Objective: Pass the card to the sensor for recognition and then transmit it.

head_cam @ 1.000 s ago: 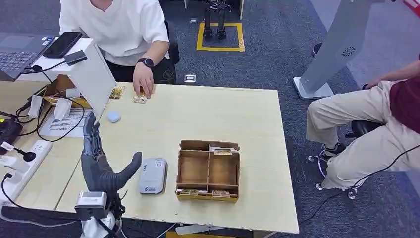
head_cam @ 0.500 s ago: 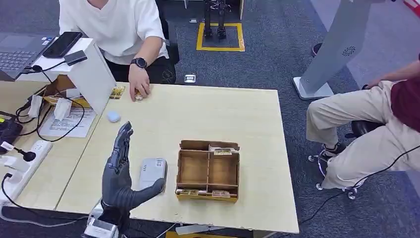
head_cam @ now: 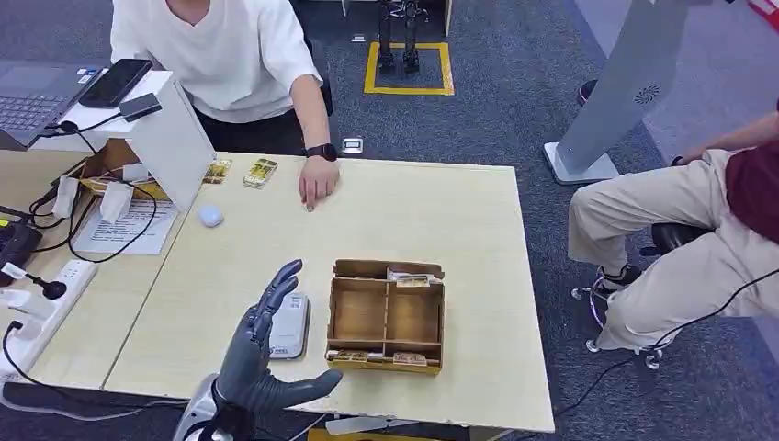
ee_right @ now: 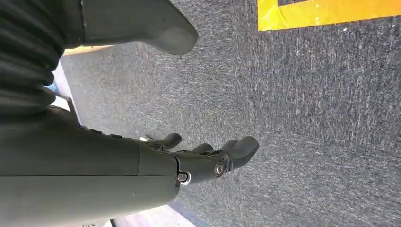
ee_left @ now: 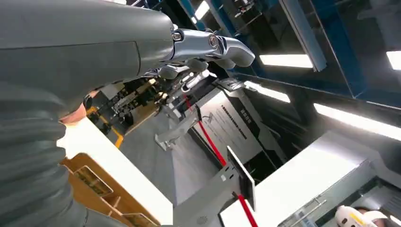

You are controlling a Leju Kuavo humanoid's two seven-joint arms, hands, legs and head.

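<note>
The left hand (head_cam: 266,354) hovers at the near edge of the table (head_cam: 478,230), fingers spread and extended toward the far side, thumb out to the right; it holds nothing. The right hand (ee_right: 208,161) hangs over grey carpet with its fingers loosely apart, also empty. Two cards (head_cam: 260,172) lie at the far left of the table, beside a person's hand (head_cam: 318,182) resting flat on the surface. The grey sensor (head_cam: 287,324) lies partly behind the left hand's fingers, to the left of the compartmented cardboard box (head_cam: 387,317). The step in hand appears to be the wait for, or reach toward, a card; no card is yet acquired. The next move calls for securing a card, then presenting it flat over the sensor.
</note>
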